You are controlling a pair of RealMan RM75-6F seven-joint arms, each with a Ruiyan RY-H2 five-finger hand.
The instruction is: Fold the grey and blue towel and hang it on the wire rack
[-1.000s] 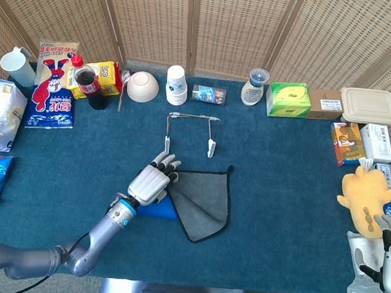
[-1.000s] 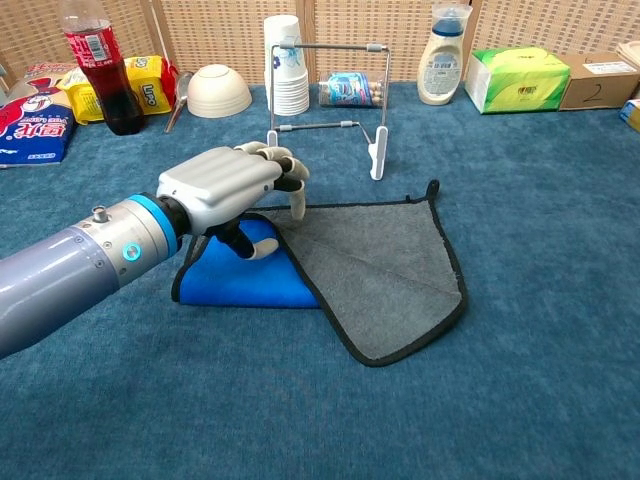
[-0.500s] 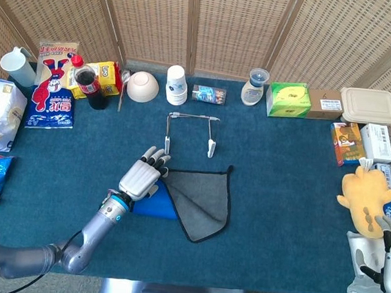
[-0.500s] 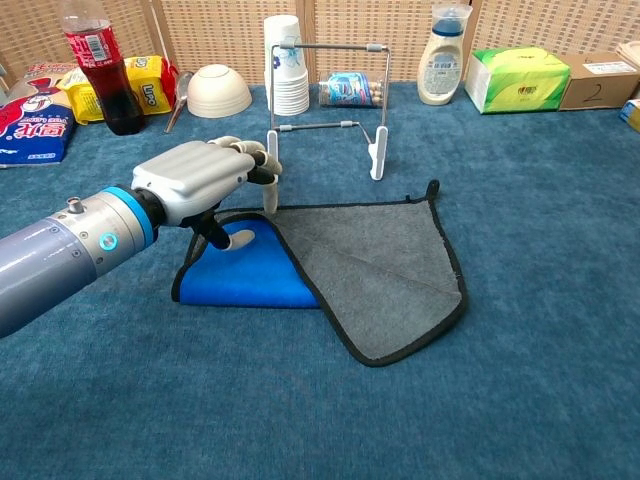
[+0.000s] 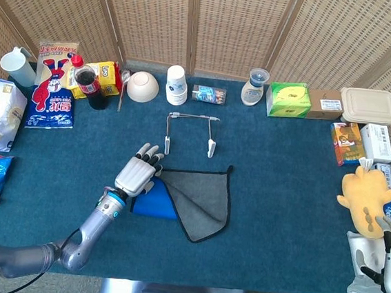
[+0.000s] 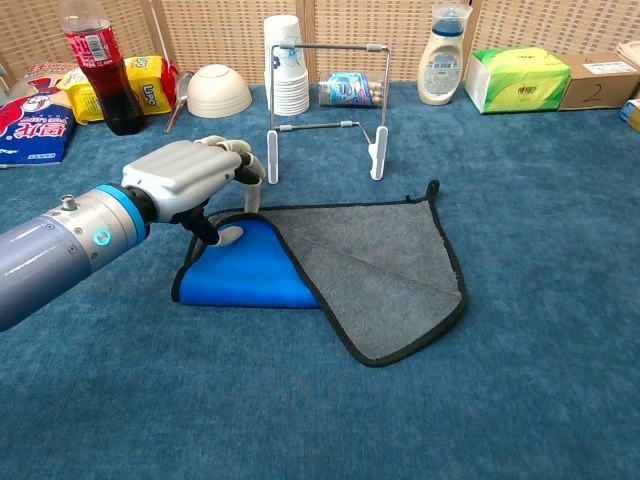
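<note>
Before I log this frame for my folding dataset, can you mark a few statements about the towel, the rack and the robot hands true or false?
1. The towel lies on the table, grey side up with a blue part showing at its left. True.
2. The towel already hangs on the wire rack. False: the rack is bare and stands behind the towel.
3. The left robot hand is over the towel's left edge. True.
4. A red-capped cola bottle stands at the table's right end. False: it stands at the far left.
5. The right robot hand holds the towel. False: it sits at the right table edge, away from the towel.
</note>
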